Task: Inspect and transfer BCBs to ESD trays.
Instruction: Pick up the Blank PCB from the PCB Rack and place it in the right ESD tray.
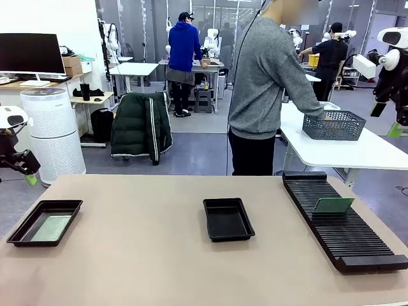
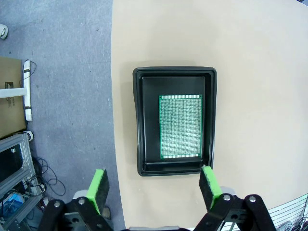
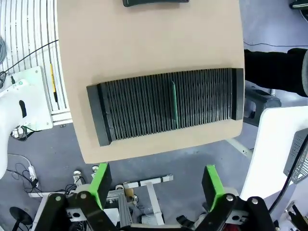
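Observation:
Two ESD trays lie on the tan table. The left tray (image 1: 18, 228) (image 2: 144, 120) holds a flat green BCB (image 1: 52, 227) (image 2: 180, 126). Nothing lies in the middle tray (image 1: 227, 218), and its rim (image 3: 154, 2) shows at the top of the right wrist view. Another BCB (image 1: 333, 204) (image 3: 174, 110) stands on edge in a slot of the black rack (image 1: 341, 220) (image 3: 144, 108). My left gripper (image 1: 29, 178) (image 2: 154, 188) hovers open high above the left tray. My right gripper (image 1: 394, 130) (image 3: 156, 184) hangs open high above the rack, off the table's edge.
A person (image 1: 268, 83) stands beyond the far edge, turned away, with a hand at a grey mesh basket (image 1: 333, 125) on a white side table. Bare tabletop lies between the trays and the rack. Cables and floor clutter lie off the table's sides.

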Available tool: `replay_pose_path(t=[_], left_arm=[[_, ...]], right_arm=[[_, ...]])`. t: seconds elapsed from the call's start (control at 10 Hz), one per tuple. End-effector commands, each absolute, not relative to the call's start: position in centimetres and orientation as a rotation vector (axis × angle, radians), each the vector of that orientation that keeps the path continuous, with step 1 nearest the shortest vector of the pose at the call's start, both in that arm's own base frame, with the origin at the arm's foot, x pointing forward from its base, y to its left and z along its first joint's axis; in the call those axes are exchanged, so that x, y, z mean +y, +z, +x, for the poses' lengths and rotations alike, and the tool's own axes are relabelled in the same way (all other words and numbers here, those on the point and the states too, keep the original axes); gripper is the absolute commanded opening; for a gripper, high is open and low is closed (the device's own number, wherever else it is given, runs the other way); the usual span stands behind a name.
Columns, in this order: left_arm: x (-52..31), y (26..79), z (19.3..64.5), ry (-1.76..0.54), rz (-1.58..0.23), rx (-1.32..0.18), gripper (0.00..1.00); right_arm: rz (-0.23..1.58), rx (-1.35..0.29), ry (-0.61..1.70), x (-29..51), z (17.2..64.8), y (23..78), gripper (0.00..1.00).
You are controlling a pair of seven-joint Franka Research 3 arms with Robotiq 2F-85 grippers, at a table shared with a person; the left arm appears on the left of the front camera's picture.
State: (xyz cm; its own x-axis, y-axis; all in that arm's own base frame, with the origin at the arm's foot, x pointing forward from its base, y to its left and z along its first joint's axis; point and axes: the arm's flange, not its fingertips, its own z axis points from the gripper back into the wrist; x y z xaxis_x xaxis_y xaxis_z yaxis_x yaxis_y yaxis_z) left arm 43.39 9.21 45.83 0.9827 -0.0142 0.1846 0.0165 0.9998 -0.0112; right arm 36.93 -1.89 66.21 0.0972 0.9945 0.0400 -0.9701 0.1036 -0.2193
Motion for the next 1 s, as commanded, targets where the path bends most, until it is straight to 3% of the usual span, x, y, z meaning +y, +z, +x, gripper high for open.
replay_pose_path(t=[0.0, 0.9], left_arm=[[9.3, 45.5, 43.3, -0.013, -0.009, -0.198, 1.00], [9.3, 45.5, 43.3, -0.013, -0.009, -0.198, 1.00]], right_arm=[[-0.148, -0.196, 1.462, -2.0, 36.9, 66.2, 1.00], [-0.216, -0.268, 1.623, -2.6, 38.8, 53.1, 1.00]])
